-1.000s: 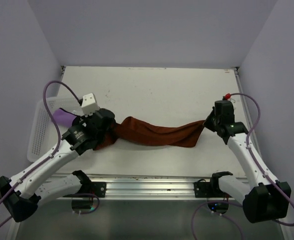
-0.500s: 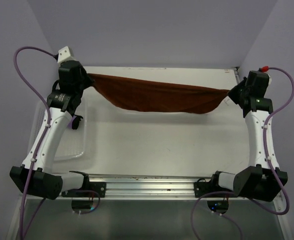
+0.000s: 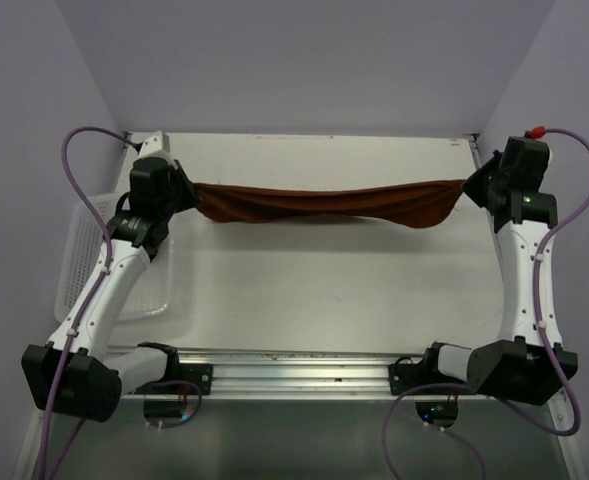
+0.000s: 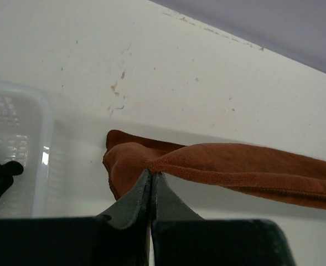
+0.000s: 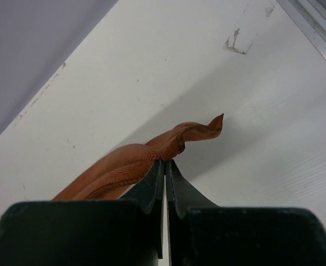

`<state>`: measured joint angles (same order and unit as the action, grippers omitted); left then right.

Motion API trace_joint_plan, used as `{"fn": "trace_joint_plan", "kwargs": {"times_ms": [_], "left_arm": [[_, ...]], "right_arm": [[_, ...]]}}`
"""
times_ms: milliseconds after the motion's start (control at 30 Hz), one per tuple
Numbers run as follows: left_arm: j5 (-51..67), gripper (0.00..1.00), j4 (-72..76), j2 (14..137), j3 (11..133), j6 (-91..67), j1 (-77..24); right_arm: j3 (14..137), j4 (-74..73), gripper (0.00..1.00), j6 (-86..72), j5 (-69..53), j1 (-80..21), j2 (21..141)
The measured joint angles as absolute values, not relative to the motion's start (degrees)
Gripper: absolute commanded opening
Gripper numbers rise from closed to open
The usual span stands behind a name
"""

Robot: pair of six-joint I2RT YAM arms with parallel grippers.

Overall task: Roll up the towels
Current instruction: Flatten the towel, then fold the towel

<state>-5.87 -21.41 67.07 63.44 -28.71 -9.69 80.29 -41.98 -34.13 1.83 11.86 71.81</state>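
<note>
The orange towel (image 3: 324, 203) hangs as a bunched band across the far half of the table (image 3: 314, 290), apparently lifted off it and sagging slightly in the middle. My left hand (image 3: 195, 194) is clamped tight on its left end, and my right hand (image 3: 463, 190) on its right corner. I judge this to be the spreading step. Next I need to lower the towel and lay it flat and untwisted before any rolling. The basket (image 3: 74, 265) sits at the left, beside my left arm.

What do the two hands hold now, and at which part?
Both hold the rust-brown soft cloth towel: the left hand pinches its left end, the right hand its right end; it spans between them.
</note>
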Motion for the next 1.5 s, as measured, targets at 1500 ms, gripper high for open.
{"fn": "trace_joint_plan", "kwargs": {"times_ms": [1500], "left_arm": [[-3.2,0.0,-30.1,63.4,38.1,-37.4,-9.6]], "right_arm": [[45.4,-45.8,0.0,-36.0,8.1,16.2,59.3]]}}
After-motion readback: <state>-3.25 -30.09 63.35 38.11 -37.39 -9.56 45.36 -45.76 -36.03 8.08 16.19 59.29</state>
